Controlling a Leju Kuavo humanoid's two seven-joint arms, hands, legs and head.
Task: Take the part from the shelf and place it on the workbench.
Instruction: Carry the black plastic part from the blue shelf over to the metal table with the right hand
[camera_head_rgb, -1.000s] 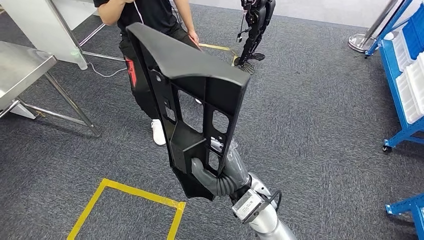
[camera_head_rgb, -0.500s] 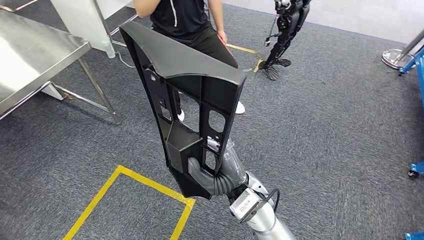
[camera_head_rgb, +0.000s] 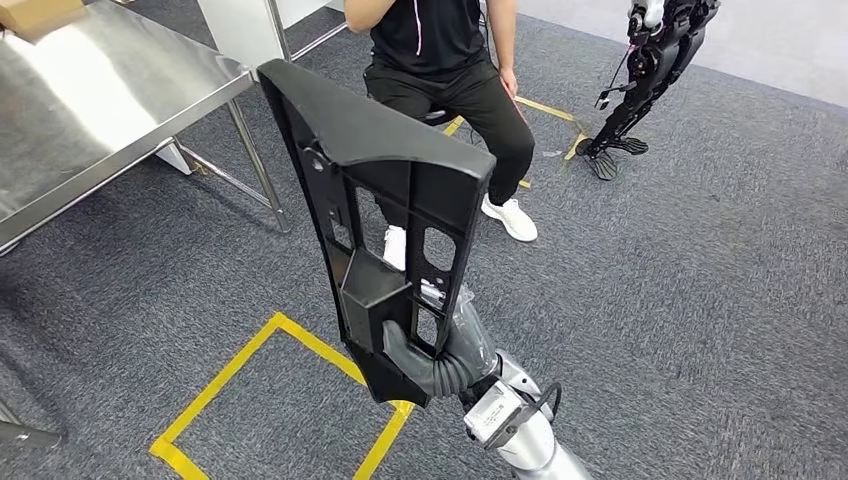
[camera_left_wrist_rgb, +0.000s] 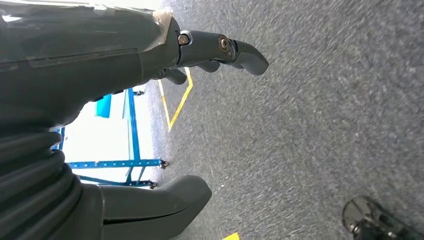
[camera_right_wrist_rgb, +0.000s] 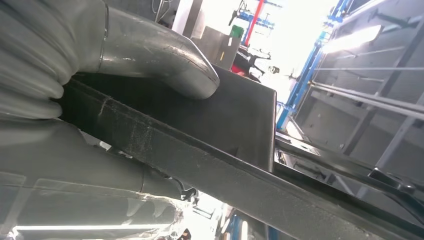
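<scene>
right hand (camera_head_rgb: 425, 350) grips the black part (camera_head_rgb: 385, 190) upright above carpet.

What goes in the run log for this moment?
stage: carrying | right hand: grips black part at lower end, upright | left hand: holds nothing | steel workbench: ahead-left, part not placed

The left hand (camera_left_wrist_rgb: 90, 115) fills the left half of the frame, its dark fingers (camera_left_wrist_rgb: 235, 47) at the top and thick thumb (camera_left_wrist_rgb: 165, 200) at the bottom, apart and holding nothing. Behind lies grey carpet (camera_left_wrist_rgb: 310, 130) with yellow tape (camera_left_wrist_rgb: 176, 106) at upper centre, and a blue rack (camera_left_wrist_rgb: 131, 135) at centre left.
</scene>
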